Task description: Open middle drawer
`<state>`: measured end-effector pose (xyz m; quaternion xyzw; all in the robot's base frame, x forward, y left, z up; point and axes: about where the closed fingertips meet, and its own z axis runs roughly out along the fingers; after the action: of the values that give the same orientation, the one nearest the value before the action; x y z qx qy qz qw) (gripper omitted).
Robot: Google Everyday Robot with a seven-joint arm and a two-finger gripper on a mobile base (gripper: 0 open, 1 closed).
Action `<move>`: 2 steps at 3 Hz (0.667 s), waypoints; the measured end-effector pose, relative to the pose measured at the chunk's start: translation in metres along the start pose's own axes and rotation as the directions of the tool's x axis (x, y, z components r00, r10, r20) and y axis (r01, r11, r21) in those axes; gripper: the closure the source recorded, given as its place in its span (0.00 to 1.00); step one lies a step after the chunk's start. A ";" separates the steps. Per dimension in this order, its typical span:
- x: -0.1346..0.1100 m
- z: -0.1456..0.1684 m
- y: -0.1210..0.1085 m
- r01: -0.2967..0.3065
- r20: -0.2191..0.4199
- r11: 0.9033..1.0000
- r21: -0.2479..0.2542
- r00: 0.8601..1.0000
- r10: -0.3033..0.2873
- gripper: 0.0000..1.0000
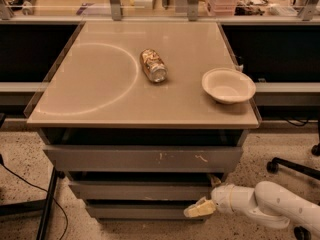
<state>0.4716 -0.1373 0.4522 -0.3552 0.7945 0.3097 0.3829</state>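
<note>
The middle drawer (140, 189) is the plain grey front of medium height, below the taller front with white scratch marks (142, 159) and above the narrow bottom front (135, 212). All three fronts look about flush. My gripper (198, 209) comes in from the lower right on a white arm (270, 205). Its yellowish tip is at the right part of the cabinet, just under the middle drawer's lower edge and in front of the bottom front.
On the beige tabletop (100, 84) lie a can on its side (153, 65) and a white bowl (228, 85) near the right edge. A dark stand leg (47, 204) and cable are on the floor at the left. A chair base (292, 166) is at the right.
</note>
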 end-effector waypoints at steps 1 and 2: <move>-0.007 0.012 -0.023 0.034 -0.038 0.998 0.049 0.999 -0.032 0.00; -0.007 0.013 -0.025 0.036 -0.041 0.998 0.050 0.999 -0.034 0.00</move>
<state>0.4998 -0.1383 0.4458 -0.3652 0.8035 0.2754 0.3810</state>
